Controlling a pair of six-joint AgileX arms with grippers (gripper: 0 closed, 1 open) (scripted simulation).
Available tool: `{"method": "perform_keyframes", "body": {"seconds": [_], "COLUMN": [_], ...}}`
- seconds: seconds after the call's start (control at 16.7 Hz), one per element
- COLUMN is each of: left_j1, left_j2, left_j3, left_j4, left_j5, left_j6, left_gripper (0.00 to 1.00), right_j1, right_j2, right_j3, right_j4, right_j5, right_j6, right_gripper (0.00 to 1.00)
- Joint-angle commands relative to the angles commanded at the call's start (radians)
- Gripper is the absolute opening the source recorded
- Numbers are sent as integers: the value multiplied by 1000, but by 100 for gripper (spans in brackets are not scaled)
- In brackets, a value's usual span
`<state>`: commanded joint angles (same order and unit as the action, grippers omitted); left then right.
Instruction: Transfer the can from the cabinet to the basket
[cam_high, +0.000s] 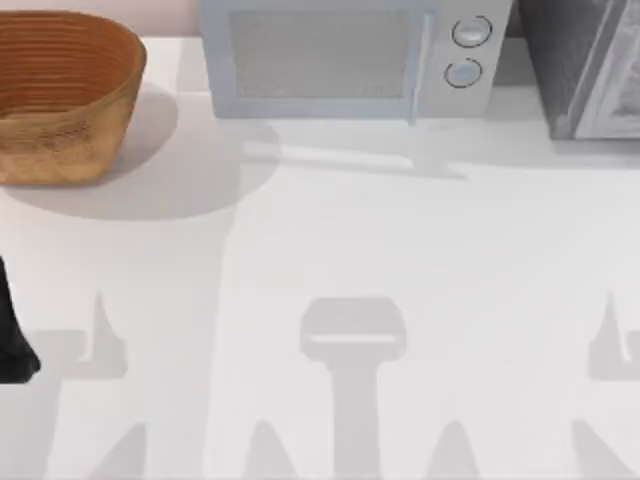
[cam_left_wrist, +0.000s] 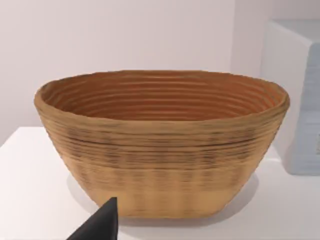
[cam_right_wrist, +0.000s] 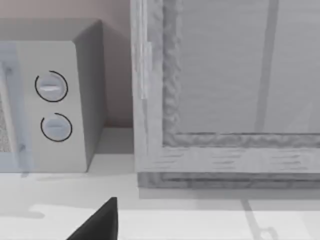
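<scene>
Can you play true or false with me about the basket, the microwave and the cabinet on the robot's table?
1. The tan woven wicker basket sits at the table's left. True.
2. A red can lies inside the basket. False: its ribbed inside looks empty.
3. The white microwave has two round knobs. True.
4. The dark grey speckled cabinet stands between basket and microwave. False: it stands right of the microwave.
5. The cabinet's pale framed door hangs wide open. False: it looks closed.

Tan-brown ribbed basket (cam_high: 62, 95); white microwave (cam_high: 350, 55); dark grey speckled cabinet (cam_high: 580, 65), its door seemingly pale grey.
</scene>
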<state>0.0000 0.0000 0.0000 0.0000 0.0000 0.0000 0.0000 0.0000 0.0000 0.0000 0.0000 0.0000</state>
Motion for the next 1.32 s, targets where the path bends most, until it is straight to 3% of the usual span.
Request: {"method": "perform_keyframes", "body": {"seconds": [0.24, 0.48, 1.32], "left_j1": [0, 0, 0], "left_j2": [0, 0, 0], "left_j3": [0, 0, 0], "left_j4": [0, 0, 0], "left_j5": [0, 0, 0], "left_j6": [0, 0, 0], "left_gripper": [100, 100, 100], "right_j1": [5, 30, 153], "right_j2": [27, 183, 1114], "right_j3": [32, 220, 1452], "right_j4": [-7, -54, -352], "right_j5": [3, 24, 166], "right_j6": [0, 1, 11], "right_gripper": [100, 100, 100]}}
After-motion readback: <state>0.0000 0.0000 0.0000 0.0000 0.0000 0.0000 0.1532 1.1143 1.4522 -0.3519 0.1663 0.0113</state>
